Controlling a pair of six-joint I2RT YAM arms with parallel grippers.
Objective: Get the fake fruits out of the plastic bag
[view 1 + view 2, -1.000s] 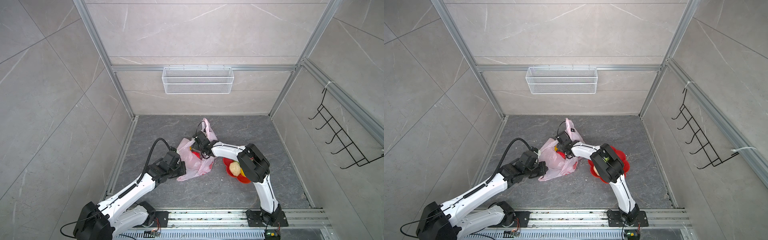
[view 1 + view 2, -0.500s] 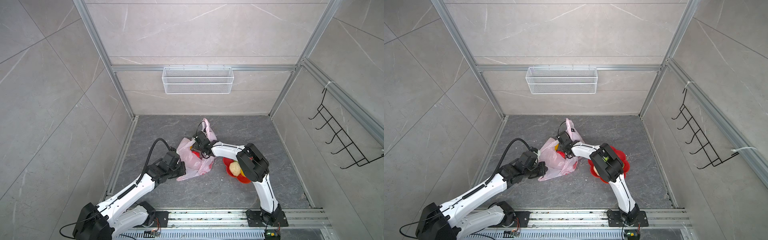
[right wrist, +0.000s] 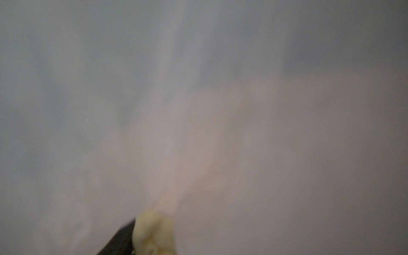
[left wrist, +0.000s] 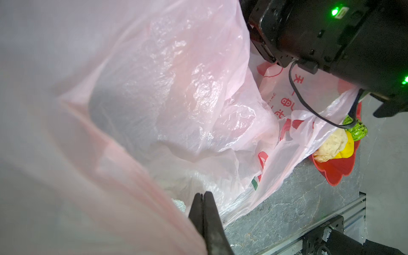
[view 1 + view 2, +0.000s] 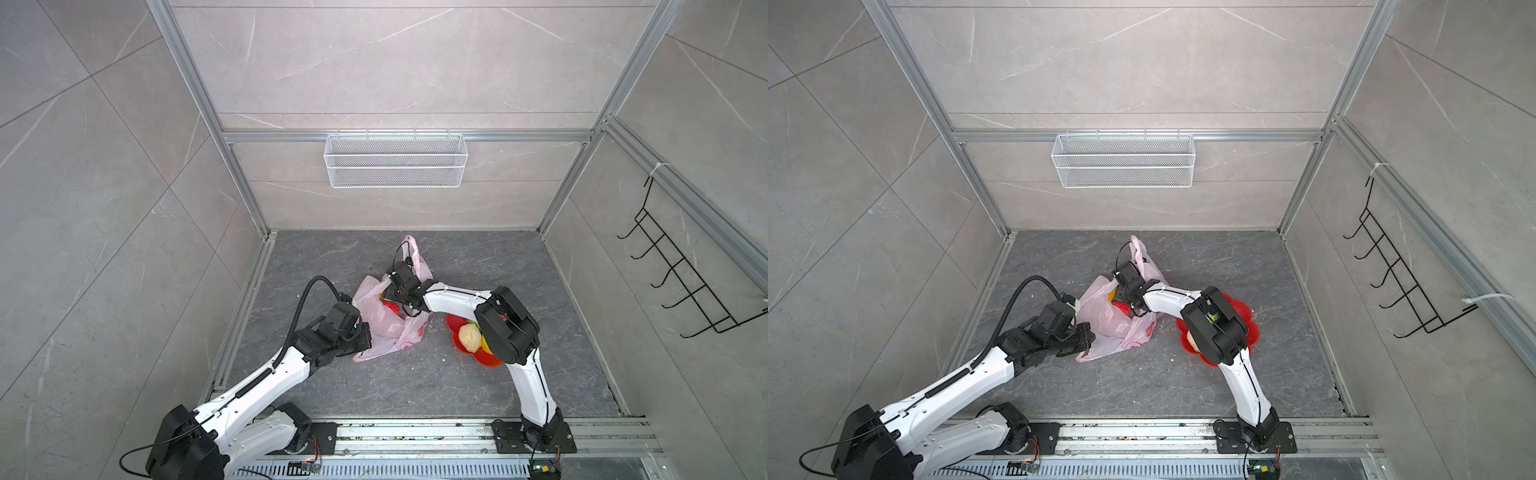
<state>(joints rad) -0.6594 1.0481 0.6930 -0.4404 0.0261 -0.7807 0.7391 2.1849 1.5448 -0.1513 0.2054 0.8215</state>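
Note:
The pale-pink plastic bag [image 5: 386, 332] [image 5: 1113, 324] lies crumpled mid-floor. My left gripper [image 5: 365, 336] [image 4: 202, 195] is shut at its near-left edge, and the bag's film [image 4: 176, 88] drapes over it. My right gripper [image 5: 386, 293] reaches into the bag's mouth. Film blurs the right wrist view, where a pale yellow lumpy fruit [image 3: 154, 236] presses against the one finger [image 3: 119, 240] that shows. A red fruit [image 5: 390, 308] [image 5: 1122, 306] sits inside the bag beside it. Cream [image 5: 469, 336] [image 4: 329, 145], yellow [image 4: 347, 148] and green [image 4: 355, 131] fruits rest in the red dish [image 5: 486, 359] [image 4: 337, 172].
The red flower-shaped dish [image 5: 1246, 320] sits right of the bag, partly under my right arm's elbow. A white wire basket [image 5: 395, 166] hangs on the back wall and a black hook rack [image 5: 681, 282] on the right wall. A metal rail [image 5: 415, 432] runs along the front.

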